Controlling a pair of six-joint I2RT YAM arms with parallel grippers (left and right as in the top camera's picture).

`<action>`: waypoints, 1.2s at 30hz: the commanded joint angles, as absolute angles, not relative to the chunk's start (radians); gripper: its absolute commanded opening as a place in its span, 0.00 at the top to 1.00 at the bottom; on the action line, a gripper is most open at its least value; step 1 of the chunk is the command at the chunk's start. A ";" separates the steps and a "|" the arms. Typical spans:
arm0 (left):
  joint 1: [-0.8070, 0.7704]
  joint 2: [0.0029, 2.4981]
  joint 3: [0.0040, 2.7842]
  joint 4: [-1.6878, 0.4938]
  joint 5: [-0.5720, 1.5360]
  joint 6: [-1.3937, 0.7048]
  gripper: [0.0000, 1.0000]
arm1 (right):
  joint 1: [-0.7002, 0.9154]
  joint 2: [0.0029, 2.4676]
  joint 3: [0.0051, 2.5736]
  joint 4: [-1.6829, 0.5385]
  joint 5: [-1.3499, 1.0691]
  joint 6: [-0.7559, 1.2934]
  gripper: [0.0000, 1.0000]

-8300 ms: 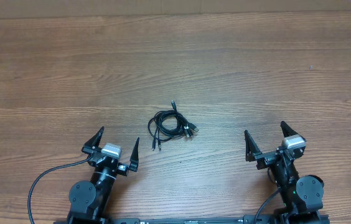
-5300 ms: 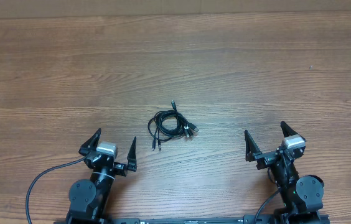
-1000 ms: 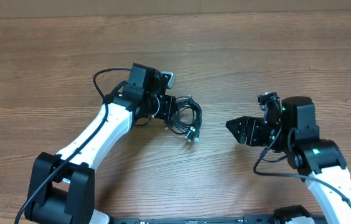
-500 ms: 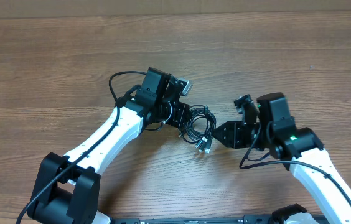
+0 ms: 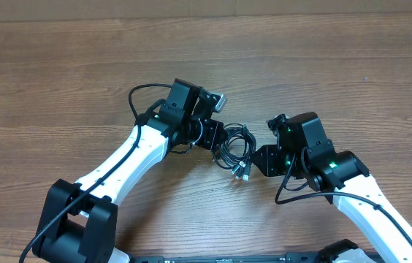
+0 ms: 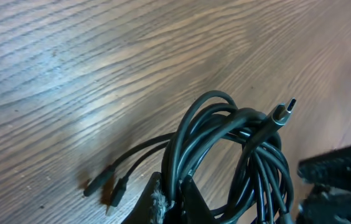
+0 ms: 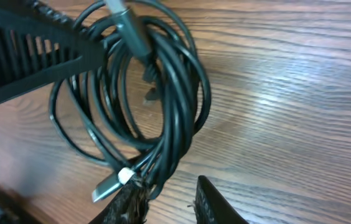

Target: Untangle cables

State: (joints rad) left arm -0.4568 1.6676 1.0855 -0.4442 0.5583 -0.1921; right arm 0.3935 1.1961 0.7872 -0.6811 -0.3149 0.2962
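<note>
The cables (image 5: 237, 150) form a small black coil with silvery plug ends held above the wood, between the two arms. My left gripper (image 5: 217, 137) is shut on strands at the coil's left side; in the left wrist view its jaws (image 6: 172, 184) pinch those strands, and a silver-tipped plug (image 6: 282, 112) sticks up from the coil (image 6: 231, 143). My right gripper (image 5: 259, 160) sits at the coil's right edge. In the right wrist view its jaws (image 7: 170, 184) stand narrowly apart, with the coil's (image 7: 169, 112) lowest strands and a white-collared plug (image 7: 110, 185) against the left finger.
Bare wooden table (image 5: 323, 66) lies all around. Two small plug ends (image 6: 104, 184) trail off the coil above the wood. A slotted black finger (image 7: 32, 53) of the left gripper reaches across the top left of the right wrist view.
My right gripper has moved left up to the coil's edge and its jaws have narrowed. The left gripper carried the coil rightward, then slowed down.
</note>
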 commanded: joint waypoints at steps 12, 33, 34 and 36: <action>-0.487 1.645 1.118 -0.430 0.648 -0.210 0.96 | 0.398 1.195 0.813 -0.651 -0.277 0.311 0.89; -0.471 1.618 1.118 -0.441 0.540 -0.209 0.96 | 0.397 1.195 0.813 -0.909 0.197 0.736 0.96; -0.472 1.618 1.118 -0.442 0.539 -0.209 0.96 | 0.397 1.195 0.813 -0.873 0.130 0.683 0.96; -0.472 1.618 1.118 -0.441 0.539 -0.209 0.96 | 0.397 1.195 0.813 -0.781 -0.060 0.519 0.86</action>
State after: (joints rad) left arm -0.4706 1.6493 1.0859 -0.4427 0.5404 -0.2035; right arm 0.3988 1.1969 0.7982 -0.8314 0.1116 0.6468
